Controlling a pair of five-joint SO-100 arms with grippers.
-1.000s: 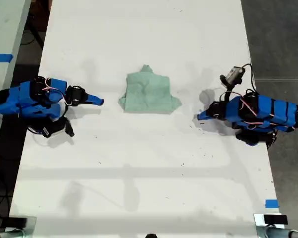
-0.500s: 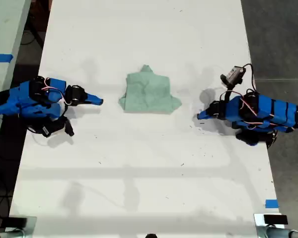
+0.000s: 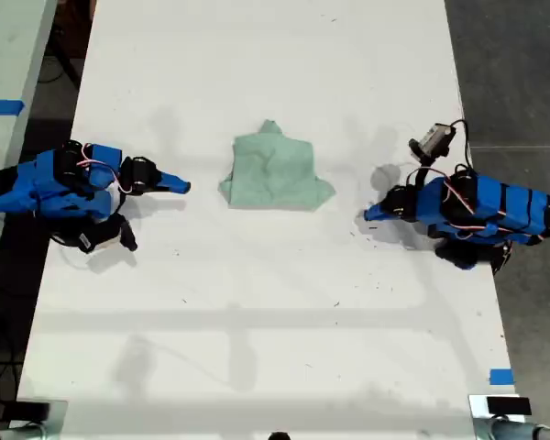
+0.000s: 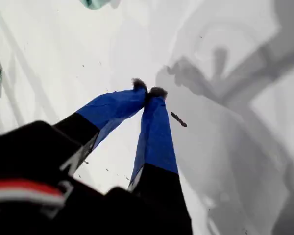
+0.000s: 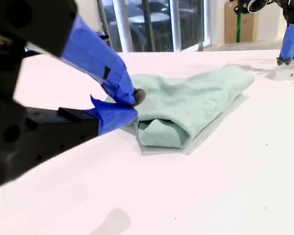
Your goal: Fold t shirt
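Shut and empty, my first gripper (image 4: 148, 92) hovers just above the white table (image 3: 257, 302), its two blue jaws meeting at the tips. In the exterior view it sits at the right of the frame, at about mid-height, pointing toward the centre. My second gripper (image 5: 132, 103) is at the left of the exterior view, its jaws also pinched together on nothing, tip aimed at the shirt (image 3: 275, 172).

The shirt lies in the upper middle of the exterior view, between the two grippers and apart from both. It is a compact, wrinkled mint bundle that looks already folded over, with a small point sticking out at its upper edge. In the second wrist view, its near end shows as a loose rolled fold.

Risks, as I judge them: with both sets of jaws closed, any advance would push the cloth rather than grip it, sliding the bundle across the smooth table or undoing the fold. A jaw catching only the top layer could peel it open. The soft rolled end may spring loose if nudged from the side.
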